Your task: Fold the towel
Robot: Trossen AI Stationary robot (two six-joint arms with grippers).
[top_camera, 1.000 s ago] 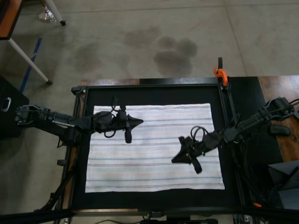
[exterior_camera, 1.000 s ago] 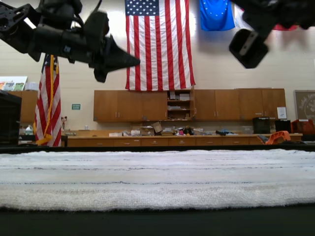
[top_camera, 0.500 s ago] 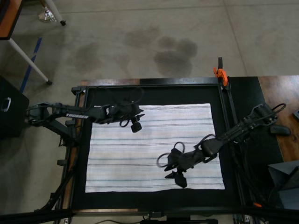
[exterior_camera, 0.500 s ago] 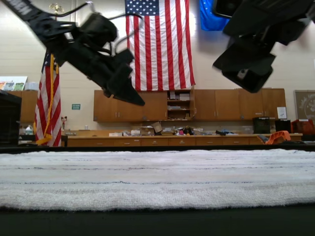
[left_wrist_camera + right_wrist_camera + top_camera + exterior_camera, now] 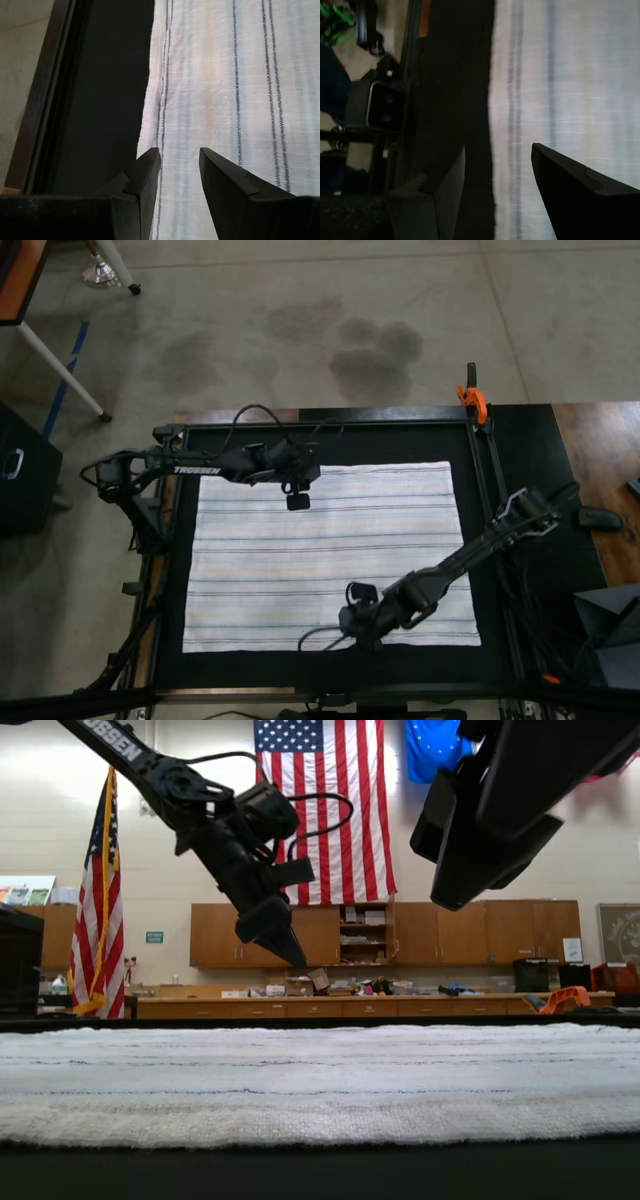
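One towel lies flat and unfolded across the middle of your black desk; it looks soft and limp, so pinch it at an edge. Your left gripper hangs near the upper edge in the top view, your right gripper at the lower edge, both with jaws apart and empty.

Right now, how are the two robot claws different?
The left gripper hangs over the towel's far edge in the top view; the right gripper hangs over its near edge. The left gripper's fingers show a narrow gap; the right gripper's stand wider apart. In the wrist views both point down at an edge where the striped cloth meets the black mat, and both are open and hold nothing.
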